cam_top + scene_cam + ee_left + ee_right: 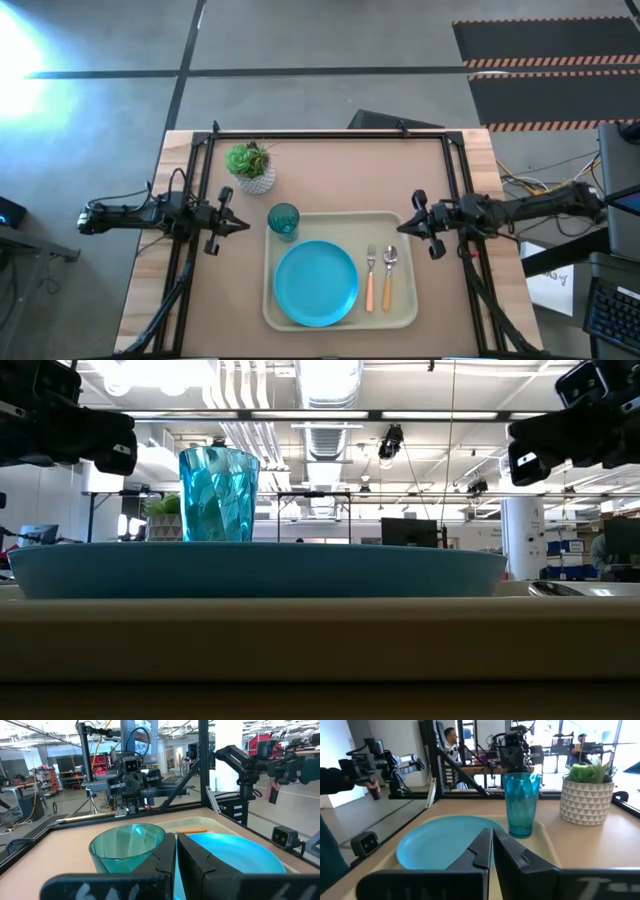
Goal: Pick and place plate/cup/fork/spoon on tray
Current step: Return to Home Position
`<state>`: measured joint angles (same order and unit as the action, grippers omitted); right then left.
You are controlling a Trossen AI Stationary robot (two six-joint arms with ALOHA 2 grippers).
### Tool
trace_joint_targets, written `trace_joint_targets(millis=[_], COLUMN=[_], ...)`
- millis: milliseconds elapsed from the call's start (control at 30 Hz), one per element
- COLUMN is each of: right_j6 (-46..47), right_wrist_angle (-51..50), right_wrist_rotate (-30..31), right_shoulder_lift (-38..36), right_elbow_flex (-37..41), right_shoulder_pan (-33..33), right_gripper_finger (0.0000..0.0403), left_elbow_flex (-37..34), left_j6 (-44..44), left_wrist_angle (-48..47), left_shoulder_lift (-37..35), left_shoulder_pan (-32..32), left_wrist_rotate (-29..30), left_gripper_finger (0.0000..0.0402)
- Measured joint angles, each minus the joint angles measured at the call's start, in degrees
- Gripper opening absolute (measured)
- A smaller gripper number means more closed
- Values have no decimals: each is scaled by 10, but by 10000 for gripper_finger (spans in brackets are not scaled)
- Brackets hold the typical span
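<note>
The cream tray [405, 318] lies at the table's near middle. On it lie the sky-blue plate [316, 283], the teal cup [283, 220] upright at its far left corner, the fork [370, 278] with a bright orange handle and the spoon [388, 274] beside it on the right. My left gripper [246, 226] hovers shut and empty just left of the cup. My right gripper [401, 228] hovers shut and empty above the tray's far right corner. The cup [127, 846] and plate [445, 840] also show in the wrist views.
A white pot with a green plant [252, 166] stands on the table behind the cup, toward the far left. A black frame [330, 133] runs along the table's far edge and down both sides.
</note>
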<state>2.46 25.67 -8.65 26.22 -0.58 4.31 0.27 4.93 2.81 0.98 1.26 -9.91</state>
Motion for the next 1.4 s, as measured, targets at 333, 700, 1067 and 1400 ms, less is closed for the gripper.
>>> trace_joint_targets(millis=[333,700,1067,1400], right_j6=[-24,-70,-72,-154], right_wrist_angle=[54,105,-164,-356], right_wrist_rotate=[92,90,121,147], right_shoulder_lift=[38,-29,-112,-182], right_elbow_flex=[0,0,-70,-163], right_shoulder_pan=[79,78,78,78], right_gripper_finger=[9,9,9,9], left_elbow_flex=[0,0,0,0], left_j6=[4,0,-1,0], left_wrist_angle=[1,7,15,13], left_shoulder_lift=[0,0,0,0], left_shoulder_pan=[0,0,0,0], left_wrist_rotate=[0,-8,-10,-10], left_gripper_finger=[0,0,0,0])
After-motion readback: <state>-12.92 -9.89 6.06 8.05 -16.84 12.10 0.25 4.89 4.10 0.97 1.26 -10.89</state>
